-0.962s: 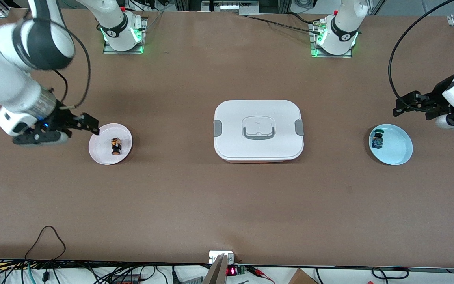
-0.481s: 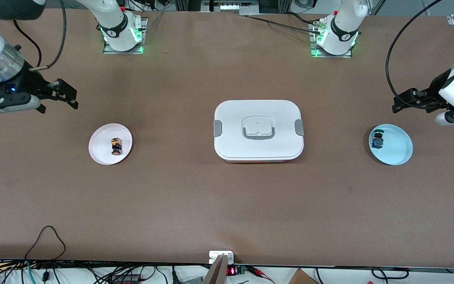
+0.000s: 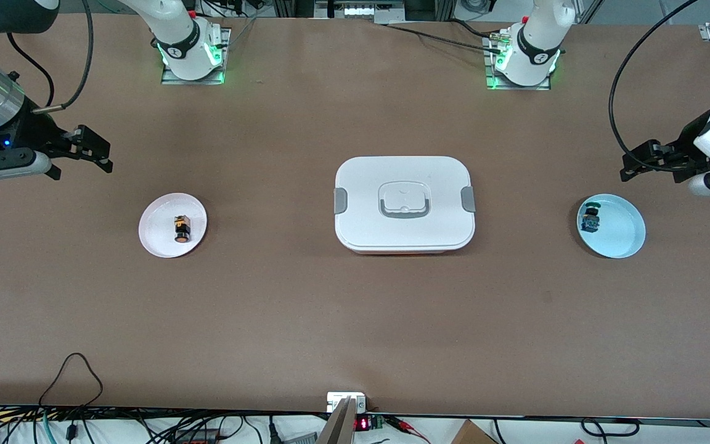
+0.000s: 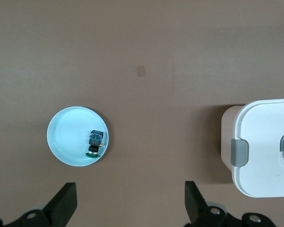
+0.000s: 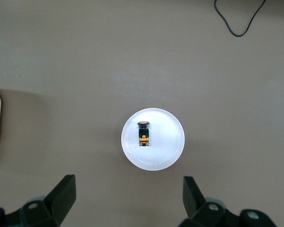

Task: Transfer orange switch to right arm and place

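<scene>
On the white plate (image 3: 172, 225) toward the right arm's end of the table, at about nine o'clock from the lidded white box (image 3: 404, 204), lies the orange switch (image 3: 180, 228), on its side and touched by nothing; we judge the placing done, or else a fresh pick still ahead, and cannot say which. If we must lift it, we would bring a gripper straight down over the plate's middle, turn the wrist so the fingers close across the switch's narrow body rather than along it, and stop short of the plate so the rim does not tip. The right gripper (image 3: 89, 150) hangs over bare table at roughly eleven o'clock from that plate, its fingers spread wide and empty, as the right wrist view confirms (image 5: 128, 198); the left gripper (image 3: 641, 161) waits above the table at about one o'clock from the pale blue plate (image 3: 629, 243), also wide apart and holding nothing (image 4: 130, 201); on that plate rests a small blue-and-green component (image 3: 590, 219).
</scene>
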Tool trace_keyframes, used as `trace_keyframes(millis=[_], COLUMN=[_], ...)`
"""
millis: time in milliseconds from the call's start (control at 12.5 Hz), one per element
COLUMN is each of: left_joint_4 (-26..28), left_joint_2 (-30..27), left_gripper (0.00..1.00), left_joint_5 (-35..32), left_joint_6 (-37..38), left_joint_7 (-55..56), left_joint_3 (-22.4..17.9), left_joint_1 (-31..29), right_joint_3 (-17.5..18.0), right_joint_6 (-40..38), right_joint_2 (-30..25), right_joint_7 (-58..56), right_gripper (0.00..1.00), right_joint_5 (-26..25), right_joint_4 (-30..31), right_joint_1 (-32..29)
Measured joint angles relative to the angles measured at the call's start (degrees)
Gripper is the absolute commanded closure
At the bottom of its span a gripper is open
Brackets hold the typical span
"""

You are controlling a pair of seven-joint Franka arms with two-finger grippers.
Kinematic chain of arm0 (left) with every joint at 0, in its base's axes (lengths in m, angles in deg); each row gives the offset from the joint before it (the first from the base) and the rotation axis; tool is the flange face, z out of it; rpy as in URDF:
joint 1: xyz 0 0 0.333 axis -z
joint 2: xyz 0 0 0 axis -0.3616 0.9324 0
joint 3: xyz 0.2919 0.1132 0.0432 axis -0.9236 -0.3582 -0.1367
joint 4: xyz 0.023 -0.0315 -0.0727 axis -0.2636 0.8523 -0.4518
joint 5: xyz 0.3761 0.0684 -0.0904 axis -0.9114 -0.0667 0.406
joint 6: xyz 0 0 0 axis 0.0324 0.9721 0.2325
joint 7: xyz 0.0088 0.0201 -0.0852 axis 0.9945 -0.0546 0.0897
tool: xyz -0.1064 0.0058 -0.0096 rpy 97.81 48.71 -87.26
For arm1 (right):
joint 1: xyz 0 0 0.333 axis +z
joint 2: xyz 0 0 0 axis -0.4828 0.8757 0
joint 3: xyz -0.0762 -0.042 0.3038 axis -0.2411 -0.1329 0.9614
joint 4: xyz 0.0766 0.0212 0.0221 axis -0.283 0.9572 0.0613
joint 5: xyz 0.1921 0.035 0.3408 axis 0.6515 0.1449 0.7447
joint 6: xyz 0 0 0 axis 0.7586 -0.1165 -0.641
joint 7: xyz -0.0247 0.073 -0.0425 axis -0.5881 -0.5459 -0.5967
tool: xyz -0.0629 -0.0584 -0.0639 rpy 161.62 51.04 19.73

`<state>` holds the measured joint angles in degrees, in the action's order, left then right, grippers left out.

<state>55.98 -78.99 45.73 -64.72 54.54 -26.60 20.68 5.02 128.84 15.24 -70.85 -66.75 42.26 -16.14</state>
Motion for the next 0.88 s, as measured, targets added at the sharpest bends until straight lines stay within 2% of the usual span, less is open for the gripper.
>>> trace_keyframes(millis=[882], left_joint_4=[-1.09], left_joint_2=[-0.72], left_gripper=[0.0], left_joint_5=[0.0], left_joint_6=[2.15], left_joint_7=[0.94], left_joint_3=[-0.16], left_joint_1=[-0.31], right_joint_3=[-0.05], right_joint_6=[0.2], right_joint_2=[5.48], right_joint_7=[-0.06], right_gripper=[0.0], right_joint_5=[0.12], right_joint_4=[-4.32], right_joint_1=[-0.84])
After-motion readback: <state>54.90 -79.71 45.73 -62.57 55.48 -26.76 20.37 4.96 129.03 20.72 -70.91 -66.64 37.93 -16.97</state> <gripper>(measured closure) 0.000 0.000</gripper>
